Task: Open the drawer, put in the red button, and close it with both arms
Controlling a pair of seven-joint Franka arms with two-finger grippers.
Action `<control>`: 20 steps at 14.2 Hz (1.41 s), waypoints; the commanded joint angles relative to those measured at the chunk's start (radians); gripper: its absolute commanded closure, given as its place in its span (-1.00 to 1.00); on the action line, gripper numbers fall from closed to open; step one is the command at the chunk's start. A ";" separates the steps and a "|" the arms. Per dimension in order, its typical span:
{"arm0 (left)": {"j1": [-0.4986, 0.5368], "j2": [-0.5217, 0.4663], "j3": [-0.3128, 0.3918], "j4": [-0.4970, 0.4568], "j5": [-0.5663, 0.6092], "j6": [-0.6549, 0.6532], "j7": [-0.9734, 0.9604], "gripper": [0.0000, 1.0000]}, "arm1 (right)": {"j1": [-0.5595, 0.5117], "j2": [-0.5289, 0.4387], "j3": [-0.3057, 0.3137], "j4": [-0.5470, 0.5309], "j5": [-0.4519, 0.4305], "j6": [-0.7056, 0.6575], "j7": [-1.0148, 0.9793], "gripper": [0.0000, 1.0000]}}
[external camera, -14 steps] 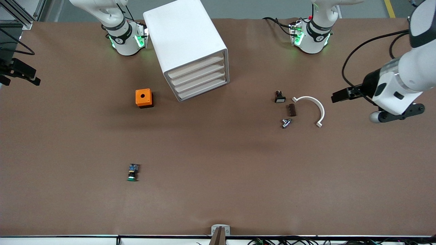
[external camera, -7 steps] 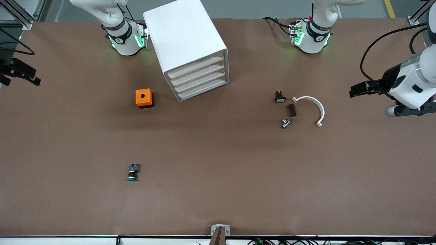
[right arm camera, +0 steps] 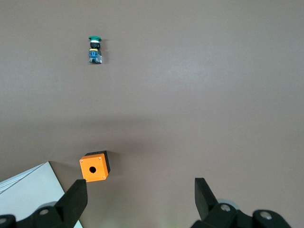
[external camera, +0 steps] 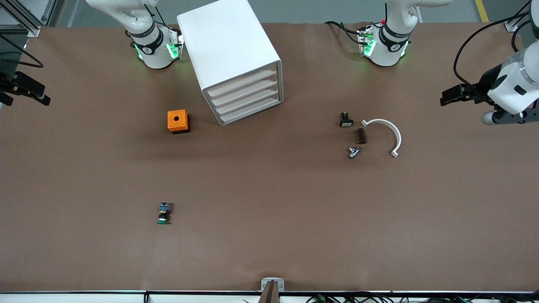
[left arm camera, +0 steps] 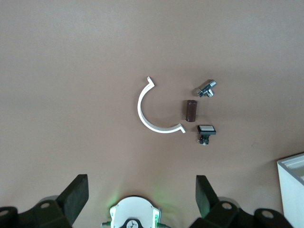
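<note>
Withdrawn toward the left arm's end of the table, the left gripper [external camera: 447, 97] hangs open over bare brown table [external camera: 269, 189], well apart from the white clip [external camera: 389, 134]. Also open, the right gripper [right arm camera: 141, 190] waits high over the orange box [right arm camera: 95, 166] and green button [right arm camera: 95, 50]. The cabinet [external camera: 229, 50] has its drawers shut. I cannot tell where the red button is.

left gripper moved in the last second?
Yes. The left gripper has drawn away from the white curved piece, toward the left arm's end of the table and its base. Its fingers are open.
</note>
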 commanded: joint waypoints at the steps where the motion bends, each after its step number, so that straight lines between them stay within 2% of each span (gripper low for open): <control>1: -0.001 -0.125 0.005 -0.133 0.025 0.077 0.016 -0.99 | -0.010 -0.019 0.010 -0.001 0.007 -0.005 -0.007 -1.00; 4: 0.021 -0.079 0.000 -0.044 0.025 0.097 0.016 -0.99 | -0.010 -0.019 0.010 -0.001 0.007 -0.005 -0.007 -1.00; 9: 0.021 0.095 -0.002 0.181 0.025 0.103 0.014 -0.99 | -0.010 -0.018 0.010 -0.001 0.008 -0.005 -0.007 -1.00; 11: 0.034 0.120 -0.006 0.209 0.026 0.103 0.016 -0.99 | -0.010 -0.018 0.010 0.001 0.007 -0.005 -0.007 -1.00; 18: 0.031 0.114 -0.009 0.214 0.026 0.105 0.017 -0.99 | -0.012 -0.017 0.010 0.002 0.007 -0.010 -0.007 -1.00; 20: 0.025 0.110 -0.011 0.247 0.026 0.098 0.014 -0.99 | -0.012 -0.017 0.010 0.005 0.007 -0.010 -0.005 -1.00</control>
